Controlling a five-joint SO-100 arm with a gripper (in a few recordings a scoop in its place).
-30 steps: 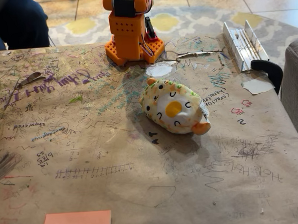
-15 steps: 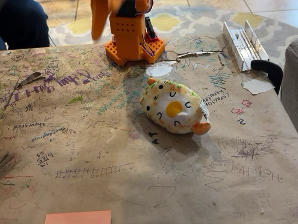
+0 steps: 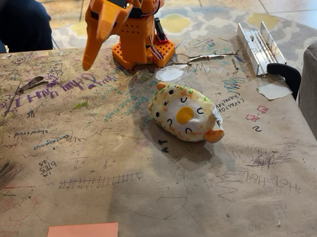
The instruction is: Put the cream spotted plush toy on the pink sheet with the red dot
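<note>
Orange, pointed and hanging down at the far left of the scene, my pincer [image 3: 89, 57] sits above the scribbled surface [image 3: 96, 153], to the left of my base [image 3: 142, 45]. Its fingers read as one tapered tip, so I judge them together, with nothing between them. The cream spotted plush toy [image 3: 186, 113] lies to the right of the pincer and nearer the camera, well apart from it, on its side with its belly facing up. Its long axis runs from far left to near right. The pink sheet with the red dot [image 3: 81, 236] lies at the near edge, left of centre, well apart from the toy; no dot shows on its visible part. My arm [image 3: 122, 11] is folded high over the base, wrist tipped down. The toy is not yet grasped.
</note>
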